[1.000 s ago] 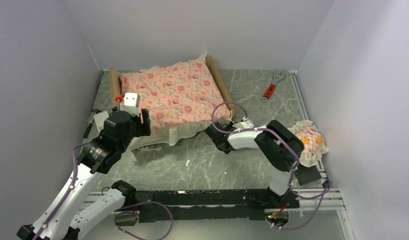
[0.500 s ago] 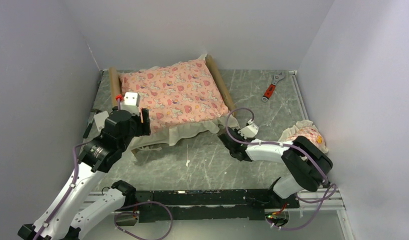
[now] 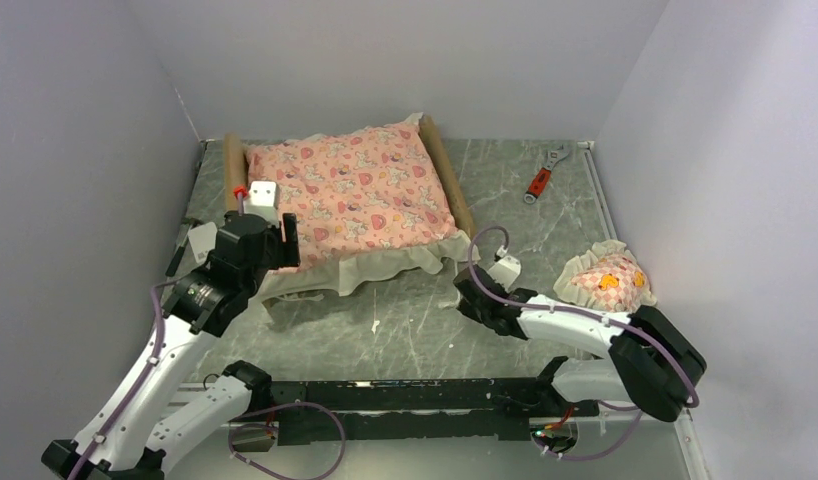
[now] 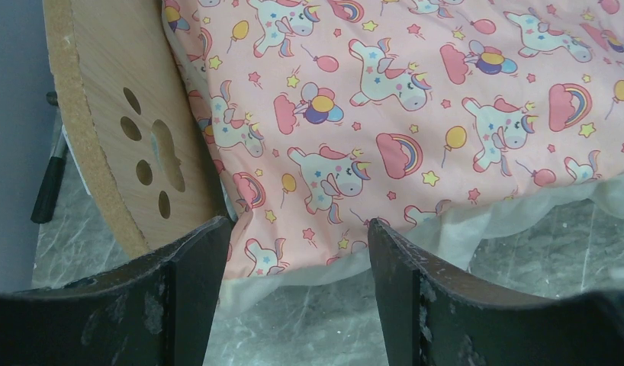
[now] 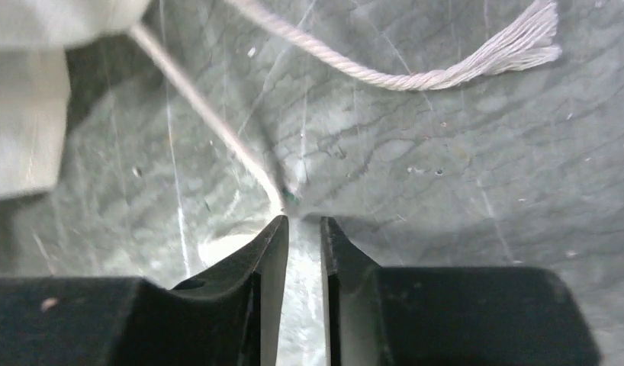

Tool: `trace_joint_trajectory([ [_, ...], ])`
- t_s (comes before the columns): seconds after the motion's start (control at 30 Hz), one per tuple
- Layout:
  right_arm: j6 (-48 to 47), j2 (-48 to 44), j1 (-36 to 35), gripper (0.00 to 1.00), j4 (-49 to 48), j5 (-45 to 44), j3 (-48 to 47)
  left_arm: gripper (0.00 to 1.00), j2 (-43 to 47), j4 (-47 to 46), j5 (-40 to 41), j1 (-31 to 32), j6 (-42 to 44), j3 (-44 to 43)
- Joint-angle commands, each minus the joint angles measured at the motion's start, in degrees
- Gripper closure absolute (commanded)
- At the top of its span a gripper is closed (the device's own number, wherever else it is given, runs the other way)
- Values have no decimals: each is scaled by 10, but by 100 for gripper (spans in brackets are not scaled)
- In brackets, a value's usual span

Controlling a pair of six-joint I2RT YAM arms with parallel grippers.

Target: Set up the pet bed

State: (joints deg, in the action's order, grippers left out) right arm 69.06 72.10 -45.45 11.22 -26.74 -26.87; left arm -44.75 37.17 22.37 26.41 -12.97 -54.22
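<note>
The left claw (image 4: pixel 297 229), jaws wide apart, hovers before the light-wood paw-cutout pet bed (image 4: pixel 95 61), seemingly to square its pink unicorn-print mattress (image 4: pixel 446 91), while the right claw (image 5: pixel 303 223), jaws barely parted and empty, hangs just right of its foot.

No legible text, label, brand or number anywhere

Jaws gape on left arm (image 3: pixel 145 372), barely parted on right arm (image 3: pixel 570 325).

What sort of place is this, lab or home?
Probably an enclosed robot test cell: plain grey walls box in a marble-look table, arms bolted to a rail, staged props like the pet bed and wrench.
</note>
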Motion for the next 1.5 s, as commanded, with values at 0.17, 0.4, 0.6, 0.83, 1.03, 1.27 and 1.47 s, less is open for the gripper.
trace_joint_trajectory([
  [0.17, -295, -98, 50, 48, 111, 70, -125, 28, -18, -16, 26, -13, -2, 2],
  [0.4, -459, -131, 177, 35, 39, 206, -174, 28, -33, -6, 58, -21, -11, -3],
  [0.6, -501, -56, 214, 33, -51, 254, -215, 28, -57, 26, 124, -34, -36, -15],
  [0.83, -489, 38, 208, 51, -65, 264, -269, 28, -62, 35, 133, -43, -45, -16],
  [1.03, -435, 58, 132, 53, -93, 272, -277, 28, -66, 20, 66, -45, -35, -17],
  [1.27, -432, 111, 86, 47, -129, 318, -310, 29, -111, 58, -84, -43, -63, -78],
  [1.47, -467, 27, 86, 37, -102, 270, -243, 28, -153, 67, -163, -1, -105, -99],
])
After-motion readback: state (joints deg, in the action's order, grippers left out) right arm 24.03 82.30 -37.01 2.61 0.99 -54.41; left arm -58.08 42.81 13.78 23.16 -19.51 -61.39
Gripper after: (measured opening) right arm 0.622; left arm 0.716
